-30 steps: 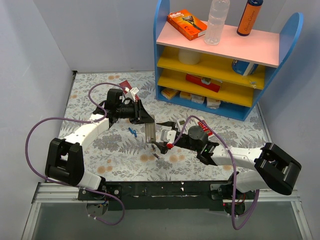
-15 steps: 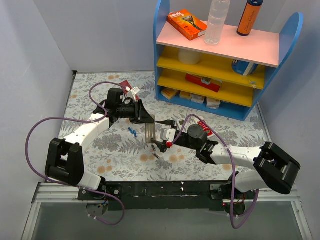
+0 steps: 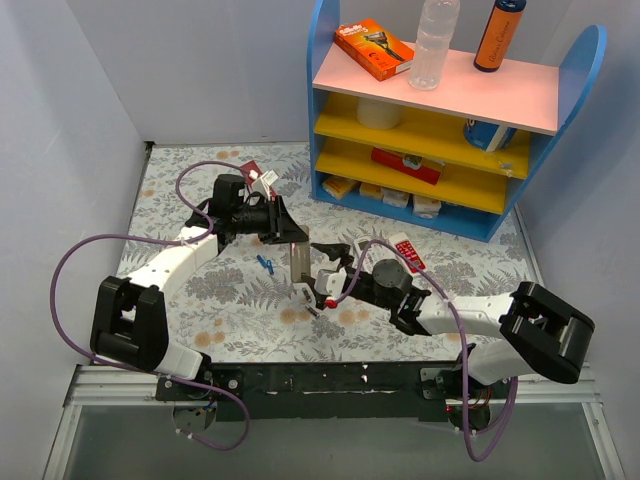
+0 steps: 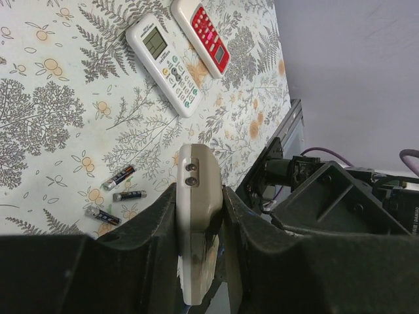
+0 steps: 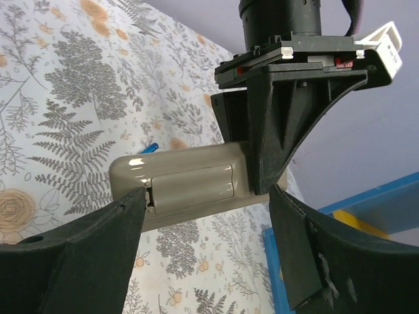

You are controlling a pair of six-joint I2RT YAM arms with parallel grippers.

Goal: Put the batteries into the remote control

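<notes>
My left gripper [image 3: 283, 232] [image 4: 200, 196] is shut on a beige remote control [image 3: 297, 263] [image 4: 198, 180], held off the table with one end pointing down. Its back, with the closed battery cover [image 5: 191, 187], faces my right gripper [image 3: 320, 287] [image 5: 206, 203]. That gripper stands open astride the remote's free end, and one fingertip [image 5: 134, 199] touches the cover's edge. The remote's face is hidden. Three batteries [image 4: 118, 176] [image 4: 129, 195] [image 4: 101, 216] lie loose on the floral cloth below.
A white remote with a greenish screen [image 4: 163, 62] and a red-faced remote [image 4: 200, 34] [image 3: 405, 250] lie on the cloth. A small blue piece [image 3: 264, 263] [image 5: 150, 148] lies near the held remote. A blue shelf unit [image 3: 450, 130] stands at the back right.
My right gripper has moved left up to the held remote's lower end and its jaws have narrowed slightly. The left gripper keeps its hold and has barely moved.
</notes>
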